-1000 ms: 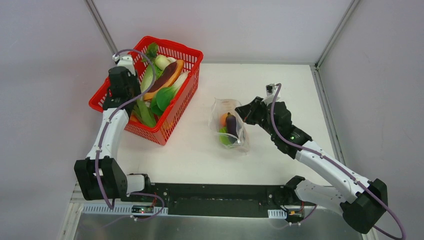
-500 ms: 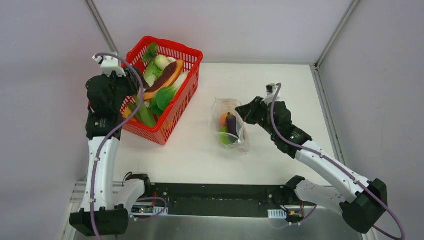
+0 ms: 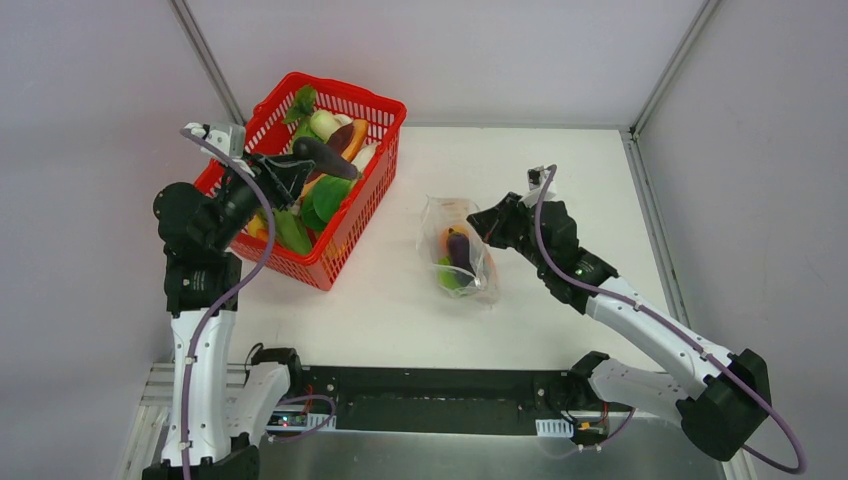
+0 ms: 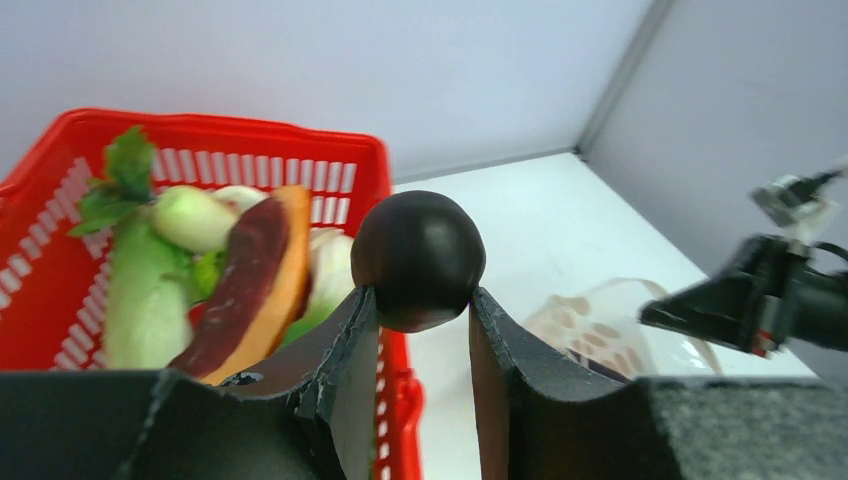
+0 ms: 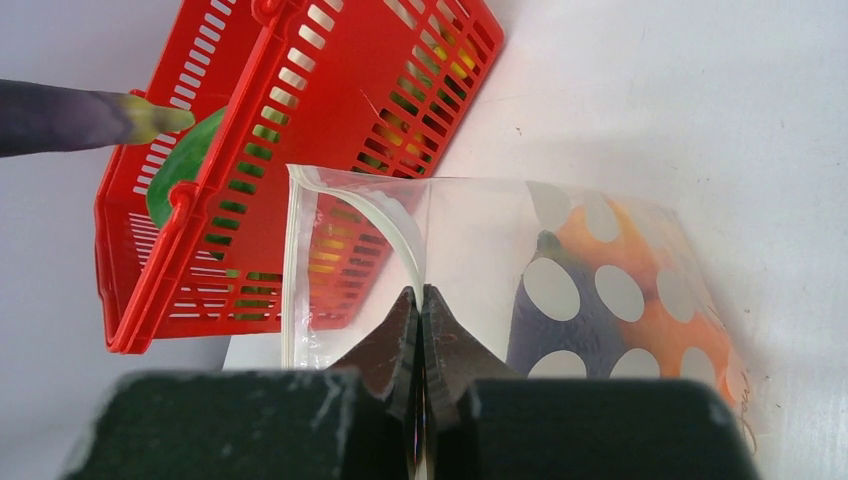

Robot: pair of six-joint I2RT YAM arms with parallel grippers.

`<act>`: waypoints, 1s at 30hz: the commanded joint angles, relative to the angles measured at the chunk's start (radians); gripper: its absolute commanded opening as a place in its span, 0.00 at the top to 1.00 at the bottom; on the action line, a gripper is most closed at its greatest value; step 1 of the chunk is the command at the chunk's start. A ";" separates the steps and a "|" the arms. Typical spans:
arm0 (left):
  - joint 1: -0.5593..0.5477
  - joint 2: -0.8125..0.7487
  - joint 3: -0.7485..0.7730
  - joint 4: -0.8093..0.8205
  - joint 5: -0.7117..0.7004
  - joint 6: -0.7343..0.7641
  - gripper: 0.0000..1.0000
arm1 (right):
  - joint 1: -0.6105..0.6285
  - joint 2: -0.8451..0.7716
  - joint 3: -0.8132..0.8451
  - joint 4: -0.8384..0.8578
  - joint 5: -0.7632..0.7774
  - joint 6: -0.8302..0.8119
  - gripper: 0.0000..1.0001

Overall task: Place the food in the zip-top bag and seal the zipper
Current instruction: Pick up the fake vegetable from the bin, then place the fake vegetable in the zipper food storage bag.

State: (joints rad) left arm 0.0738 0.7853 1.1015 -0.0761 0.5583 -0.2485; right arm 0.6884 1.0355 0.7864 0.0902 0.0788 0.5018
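Above the red basket [image 3: 345, 92], the left end effector [image 3: 290, 175] is raised in the air and is closed on a dark eggplant [image 3: 322, 157]. In the left wrist view its two fingers [image 4: 350, 340] press on both sides of the eggplant's round end [image 4: 418, 258], which sticks out beyond the fingertips. The basket stands on the far left part of the white counter [image 3: 540, 160]. It contains a pale radish [image 3: 322, 122], green leafy pieces [image 3: 325, 195] and a long piece that is dark red with an orange edge [image 4: 250, 280].

Near the middle of the counter, well apart from the basket, lies the zip-top bag [image 3: 455, 250]. The right end effector [image 3: 480, 222] is at the right side of the bag, well above the counter. In the right wrist view its fingers [image 5: 395, 335] are pressed together on one lip of the bag's mouth, with almost no gap between them. The zipper [image 5: 290, 270] is a pale strip along the mouth; the mouth is open and faces the basket.

Inside the bag are a small orange fruit [image 5: 650, 330], a second eggplant [image 3: 458, 245] and a green piece [image 3: 447, 275], which touch each other. The clear plastic has white round dots printed on it.
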 commanded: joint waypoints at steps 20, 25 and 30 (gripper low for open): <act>-0.719 0.115 -0.045 0.034 -0.081 0.291 1.00 | -0.007 -0.012 0.020 0.063 -0.013 0.032 1.00; -0.804 0.163 -0.052 0.039 -0.234 0.399 1.00 | -0.007 -0.015 0.018 0.062 -0.013 0.033 1.00; -0.865 0.219 -0.049 0.050 -0.341 0.490 1.00 | -0.007 -0.023 0.016 0.054 -0.008 0.032 1.00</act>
State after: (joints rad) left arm -0.7555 0.9760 1.0492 -0.0593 0.3473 0.1196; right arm 0.6849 1.0351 0.7864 0.0937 0.0700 0.5213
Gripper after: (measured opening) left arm 0.338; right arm 0.009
